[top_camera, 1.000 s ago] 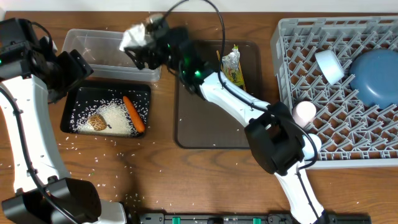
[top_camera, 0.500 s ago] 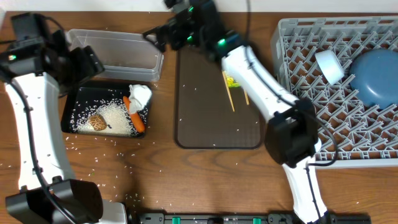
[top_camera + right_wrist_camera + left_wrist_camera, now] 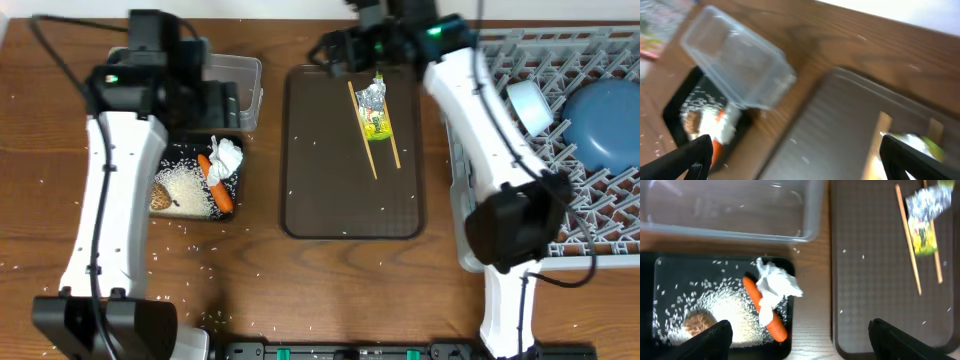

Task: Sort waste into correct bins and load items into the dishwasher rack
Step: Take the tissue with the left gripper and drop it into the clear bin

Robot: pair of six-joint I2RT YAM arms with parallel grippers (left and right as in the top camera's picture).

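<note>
1. Left gripper (image 3: 800, 342): jaws wide apart, empty, over the tub's (image 3: 730, 210) right end.
2. Black tray (image 3: 665, 267), just near of the tub: rice (image 3: 730, 310), lump (image 3: 696, 322), carrot (image 3: 765, 312) lying diagonally, tissue (image 3: 775, 282) draped on it.
3. Brown tray (image 3: 340, 190): chopsticks (image 3: 372, 135) lengthwise, far to near; wrapper (image 3: 375, 108) across them.
4. Right gripper (image 3: 797, 155): jaws wide apart, empty, over the brown tray's far edge.
5. Rack (image 3: 560, 50): bowl (image 3: 605, 120), cup (image 3: 528, 105).

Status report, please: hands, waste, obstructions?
Left hand, right hand open, empty. Tissue in black tray, over carrot. Wrapper lying across chopsticks on brown tray.
</note>
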